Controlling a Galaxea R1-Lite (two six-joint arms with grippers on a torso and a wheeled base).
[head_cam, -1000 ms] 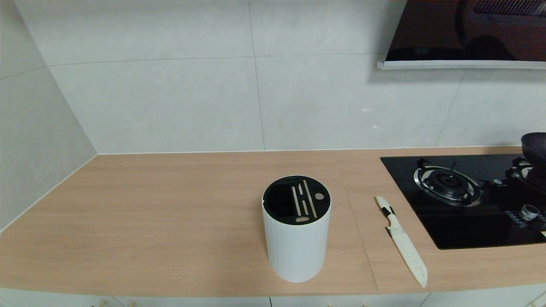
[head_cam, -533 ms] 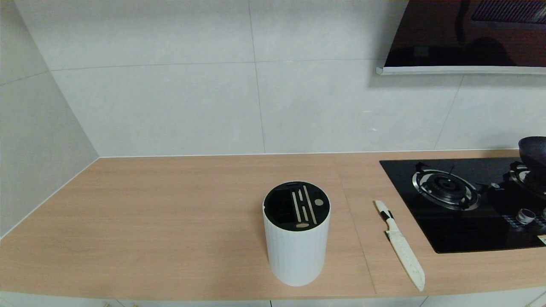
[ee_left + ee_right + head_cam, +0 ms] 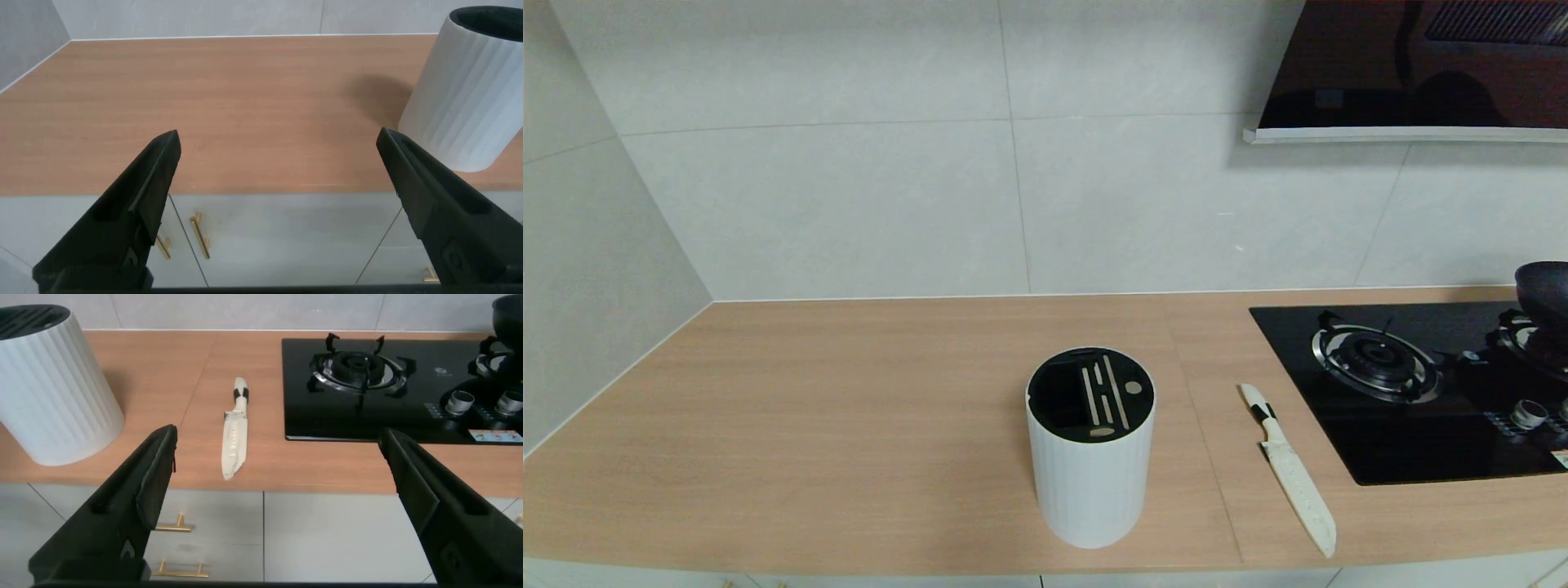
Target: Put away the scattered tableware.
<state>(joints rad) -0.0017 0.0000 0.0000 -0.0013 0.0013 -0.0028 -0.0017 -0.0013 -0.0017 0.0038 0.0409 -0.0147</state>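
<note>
On the wooden counter (image 3: 849,425), a cream speckled knife (image 3: 1289,469), black-banded handle.

White ribbed cylindrical knife holder (image 3: 1090,478) stands upright, black slotted top facing up. Cream knife (image 3: 1290,474), black band on handle, lies flat to its right, apart from it. Blade tip points near, handle far.

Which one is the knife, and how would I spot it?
Start at the wooden countertop and find the black gas hob on its right. Between the hob and the white ribbed knife holder lies the knife, flat on the wood. It is the only slim cream thing there, with a black band on its handle.
</note>
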